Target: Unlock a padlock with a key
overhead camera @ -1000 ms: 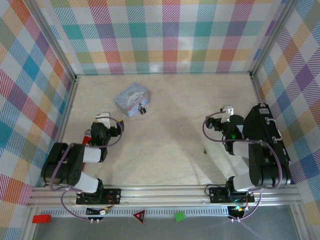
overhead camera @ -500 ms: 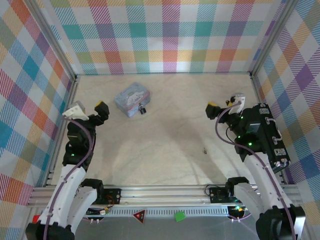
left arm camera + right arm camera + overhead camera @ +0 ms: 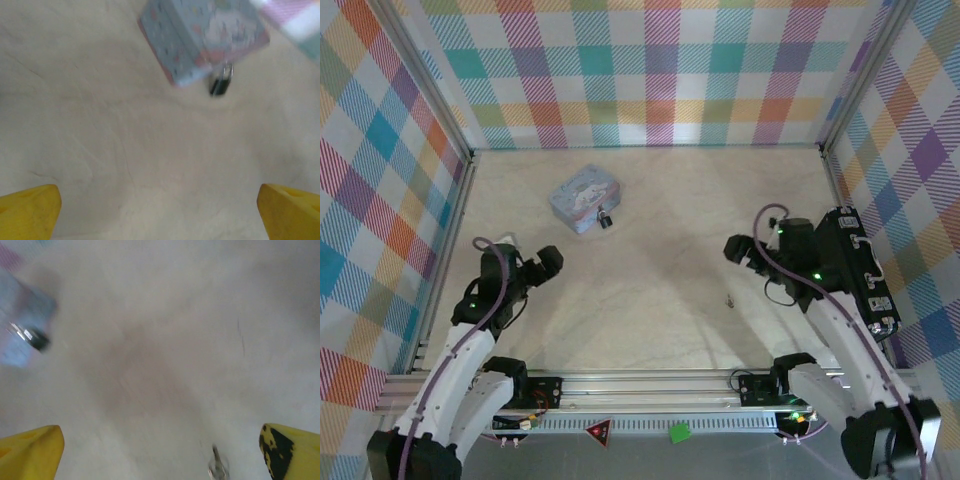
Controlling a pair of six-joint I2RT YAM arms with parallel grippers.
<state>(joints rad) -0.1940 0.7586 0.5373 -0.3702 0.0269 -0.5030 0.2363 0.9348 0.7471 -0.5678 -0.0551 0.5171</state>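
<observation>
The tiny black padlock (image 3: pixel 606 220) hangs at the near right corner of the pale blue tin (image 3: pixel 585 198), slightly left of centre. In the left wrist view the padlock (image 3: pixel 220 85) sits under the tin (image 3: pixel 200 35), well ahead of my open left gripper (image 3: pixel 160 220). The small dark key (image 3: pixel 730 299) lies on the table right of centre. In the right wrist view the key (image 3: pixel 218 465) lies between the yellow fingertips (image 3: pixel 30 452), nearer the right one, and the padlock (image 3: pixel 35 338) shows blurred at far left. My left gripper (image 3: pixel 548 262) and right gripper (image 3: pixel 736 248) both hover open and hold nothing.
Plaid walls (image 3: pixel 650 70) and metal rails (image 3: pixel 650 385) enclose the pale table (image 3: pixel 660 260). Small red and green markers (image 3: pixel 679 433) sit on the front ledge below the rail.
Both arms have swung out of their folded poses and risen higher over the table. The left gripper rose and moved slightly nearer, the right gripper rose. Padlock, tin and key stayed put.
</observation>
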